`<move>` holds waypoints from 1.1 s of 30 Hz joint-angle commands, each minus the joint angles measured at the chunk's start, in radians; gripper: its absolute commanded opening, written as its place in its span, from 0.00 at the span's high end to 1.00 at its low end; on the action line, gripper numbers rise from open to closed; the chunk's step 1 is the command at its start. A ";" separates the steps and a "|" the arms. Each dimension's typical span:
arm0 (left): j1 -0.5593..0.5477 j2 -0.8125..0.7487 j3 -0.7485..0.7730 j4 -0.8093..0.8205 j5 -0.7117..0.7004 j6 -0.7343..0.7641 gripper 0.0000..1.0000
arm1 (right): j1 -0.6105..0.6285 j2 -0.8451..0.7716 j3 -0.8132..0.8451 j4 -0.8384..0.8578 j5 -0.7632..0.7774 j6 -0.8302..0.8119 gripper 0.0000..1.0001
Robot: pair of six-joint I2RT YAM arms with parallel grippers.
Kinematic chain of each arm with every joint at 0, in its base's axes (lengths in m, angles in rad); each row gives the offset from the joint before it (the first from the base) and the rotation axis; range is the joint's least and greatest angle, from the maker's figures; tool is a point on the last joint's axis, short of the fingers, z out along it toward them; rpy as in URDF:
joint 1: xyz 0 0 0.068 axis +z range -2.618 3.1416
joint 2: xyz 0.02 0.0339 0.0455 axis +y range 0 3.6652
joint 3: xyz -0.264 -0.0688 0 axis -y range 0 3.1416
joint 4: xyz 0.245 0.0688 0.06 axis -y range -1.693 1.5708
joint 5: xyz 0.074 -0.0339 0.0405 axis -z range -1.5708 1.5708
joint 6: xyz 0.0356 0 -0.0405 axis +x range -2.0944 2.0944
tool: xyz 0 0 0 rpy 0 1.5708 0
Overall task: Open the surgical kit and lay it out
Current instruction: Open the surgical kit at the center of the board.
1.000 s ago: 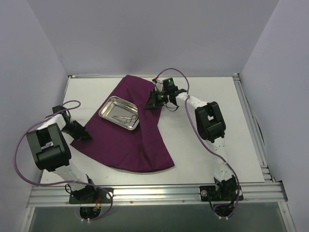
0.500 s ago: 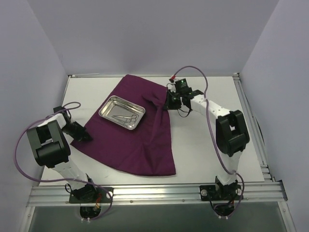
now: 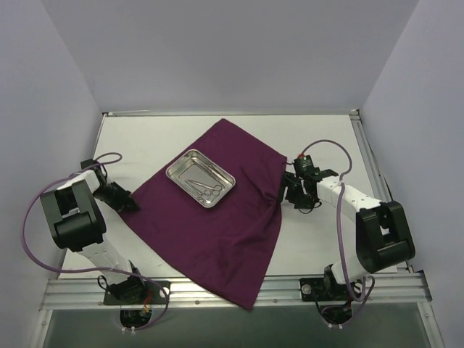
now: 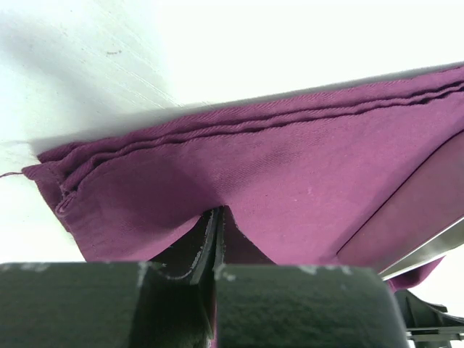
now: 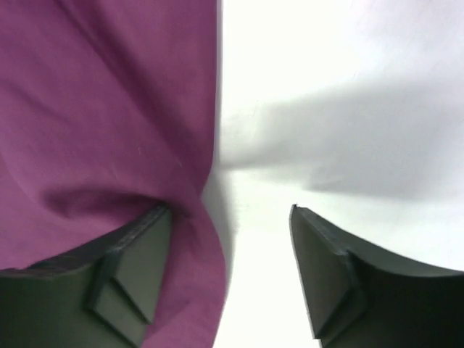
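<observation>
The dark magenta cloth wrap (image 3: 217, 232) of the surgical kit lies spread across the table, its near corner hanging over the front rail. The shiny steel tray (image 3: 183, 170) stands on the cloth, with thin ring-handled instruments (image 3: 206, 186) inside. My left gripper (image 3: 130, 205) is shut on the cloth's left corner; in the left wrist view the jaws (image 4: 217, 217) pinch a fold of cloth (image 4: 290, 159). My right gripper (image 3: 284, 190) stands open at the cloth's right edge. In the right wrist view the cloth (image 5: 109, 109) drapes against the left finger (image 5: 130, 254), loose between the jaws (image 5: 228, 210).
Bare white table (image 3: 326, 138) lies to the right of and behind the cloth. An aluminium rail (image 3: 362, 286) runs along the near edge, and white walls close in the sides and back. A purple cable (image 3: 29, 217) loops by the left arm.
My right gripper drew the cloth's right corner to the right and nearer, then opened. The cloth spread wider and the tray slid right with it. The left gripper stayed put.
</observation>
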 commanded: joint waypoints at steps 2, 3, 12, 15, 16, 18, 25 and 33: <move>0.006 0.017 0.006 0.017 -0.023 0.034 0.98 | -0.080 0.067 0.144 -0.002 0.001 -0.104 0.28; 0.006 0.014 0.013 0.013 -0.023 0.038 0.98 | -0.084 0.124 0.243 -0.027 0.040 -0.147 0.27; 0.003 -0.110 0.043 -0.041 0.006 0.083 0.98 | -0.046 0.383 0.647 -0.021 -0.209 -0.304 0.37; -0.002 -0.128 0.039 -0.030 0.044 0.080 0.98 | -0.014 0.452 0.728 -0.006 -0.260 -0.325 0.36; -0.003 -0.131 0.036 -0.026 0.055 0.075 0.98 | -0.011 0.474 0.748 -0.009 -0.272 -0.325 0.36; -0.013 -0.133 0.026 -0.007 0.073 0.069 0.98 | 0.007 0.550 0.828 -0.030 -0.309 -0.330 0.36; -0.072 -0.092 0.051 0.033 0.089 0.025 0.98 | 0.026 0.655 0.928 -0.076 -0.199 -0.223 0.67; -0.109 -0.047 0.049 0.077 0.104 -0.025 0.98 | 0.037 0.780 1.028 0.010 -0.218 -0.189 0.96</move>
